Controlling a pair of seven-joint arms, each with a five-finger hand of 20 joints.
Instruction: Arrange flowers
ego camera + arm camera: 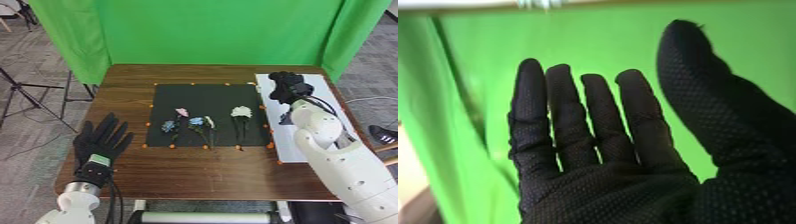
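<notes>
In the head view, my right hand (289, 86) is over the far part of the white board at the table's right side. The right wrist view has my right hand (607, 150) with straight fingers and the thumb spread apart, holding nothing. My left hand (102, 142) is held open above the table's left edge, fingers straight. On the black mat (191, 92) lie a white flower (241, 112), a pink flower (182, 112), a blue flower (196, 121), another blue flower (168, 126) and a small pale flower (210, 122), their stems toward the near edge.
The white board (286, 145) runs along the table's right side, with a dark object (285, 118) on it partly behind the right arm. Small orange markers line the mat. A green curtain (213, 35) hangs beyond the brown table (204, 175).
</notes>
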